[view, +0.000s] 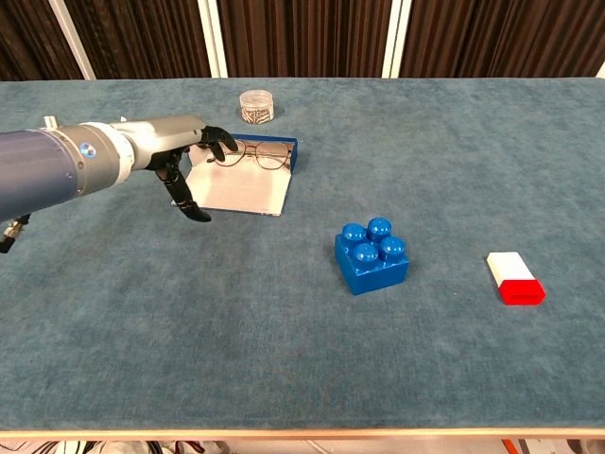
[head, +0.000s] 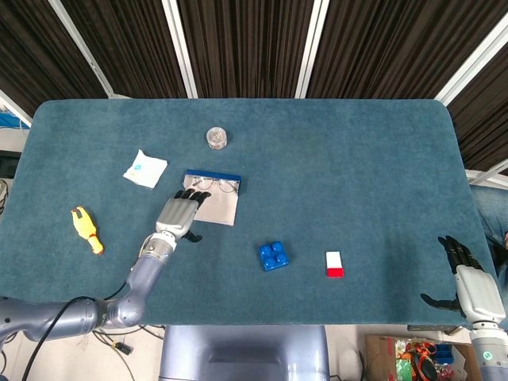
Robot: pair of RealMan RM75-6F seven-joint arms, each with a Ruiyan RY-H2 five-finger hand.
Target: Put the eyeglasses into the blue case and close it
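Note:
The blue case (head: 213, 197) (view: 248, 183) lies open on the table, its pale inner lining facing up. The eyeglasses (head: 213, 185) (view: 253, 156) rest inside it along the far blue wall. My left hand (head: 179, 215) (view: 185, 163) hovers at the case's near left edge with its fingers spread and nothing in them. My right hand (head: 465, 278) shows only in the head view, at the table's near right corner, fingers apart and holding nothing.
A blue toy brick (head: 273, 256) (view: 371, 253) and a red and white block (head: 334, 263) (view: 514, 277) lie right of the case. A small clear jar (head: 216, 137) (view: 256, 105) stands behind it. A white packet (head: 145, 168) and a yellow toy (head: 86, 229) lie to the left.

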